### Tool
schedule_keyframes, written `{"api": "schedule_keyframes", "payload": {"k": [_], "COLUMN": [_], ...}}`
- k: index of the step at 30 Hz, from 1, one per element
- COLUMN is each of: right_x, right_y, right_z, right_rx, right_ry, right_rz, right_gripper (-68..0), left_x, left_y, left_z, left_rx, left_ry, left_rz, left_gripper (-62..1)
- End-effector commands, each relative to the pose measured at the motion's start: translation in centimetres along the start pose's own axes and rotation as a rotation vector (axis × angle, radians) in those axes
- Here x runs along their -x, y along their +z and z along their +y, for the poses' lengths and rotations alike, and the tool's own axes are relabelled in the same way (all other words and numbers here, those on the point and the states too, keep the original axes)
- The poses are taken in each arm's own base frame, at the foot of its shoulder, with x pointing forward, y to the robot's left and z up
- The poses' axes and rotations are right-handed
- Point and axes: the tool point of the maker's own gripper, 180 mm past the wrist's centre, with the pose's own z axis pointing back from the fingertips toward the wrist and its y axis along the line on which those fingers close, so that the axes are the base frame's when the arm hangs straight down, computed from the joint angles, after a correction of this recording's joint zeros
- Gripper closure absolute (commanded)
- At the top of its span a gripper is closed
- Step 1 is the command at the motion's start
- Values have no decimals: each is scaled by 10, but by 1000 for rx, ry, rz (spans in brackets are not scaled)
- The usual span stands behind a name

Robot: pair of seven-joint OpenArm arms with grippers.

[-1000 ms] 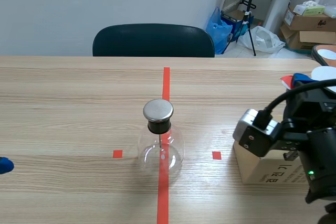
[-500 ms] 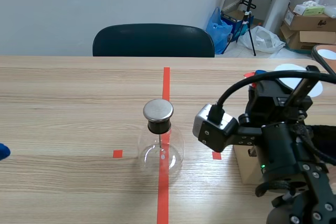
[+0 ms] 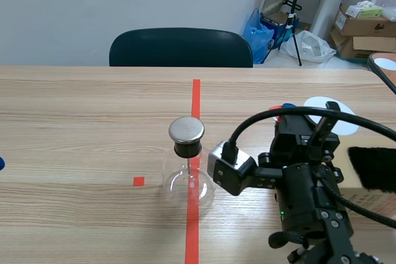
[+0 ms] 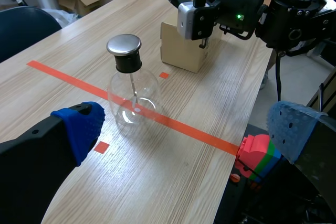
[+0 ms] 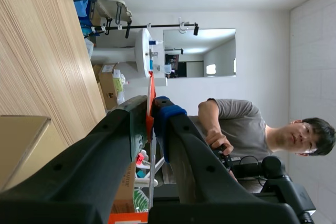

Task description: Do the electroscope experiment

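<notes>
The table (image 3: pixel 74 122) bears the flask (image 3: pixel 189 177) on its middle tape line. The right arm (image 3: pixel 303 196) stands close beside the flask, with the cardboard box (image 4: pixel 181 51) just past it. A black furry pad (image 3: pixel 373 168) lies on that box.

The right gripper (image 5: pixel 152 119) is pinched on a thin red strip (image 5: pixel 151 98). The left gripper (image 4: pixel 186 127) is spread wide, with the flask ahead of it.

The step looks like carrying the rubbed strip to the flask. Next it should come over the metal cap (image 3: pixel 186 129) without nudging the glass.

The arm's own bulk hides the strip's full shape. I cannot tell whether the white disc (image 3: pixel 331 114) beyond the arm belongs to it. The leaves inside the flask are hard to make out.
</notes>
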Motion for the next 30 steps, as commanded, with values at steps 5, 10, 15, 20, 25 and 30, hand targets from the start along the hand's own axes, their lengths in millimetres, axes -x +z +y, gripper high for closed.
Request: {"api": "schedule_keyframes", "payload": {"k": [5,10,15,20,25,30], "right_x": [7,11,13,12,10,10], "right_y": [-3,1,7,8,8,8], "right_z": [-8,-4,-3,-5,-5,-5], "right_rx": [32,17,23,36,36,36], "right_ry": [3,10,10,5,6,6], "right_rz": [25,38,33,26,16,16], "right_gripper": [-18,-18,-18,-18,-18,-18], "left_x": [-13,-15,-23,-37,-38,-41], "left_y": [0,0,1,1,1,1], "left_z": [2,2,7,16,17,21], "left_rx": [-17,-18,-43,-69,-72,-87], "left_ry": [5,5,-18,-19,-24,-14], "left_rz": [-72,-84,-124,-196,-200,-216], "left_gripper": [-623,-623,-623,-623,-623,-623]}}
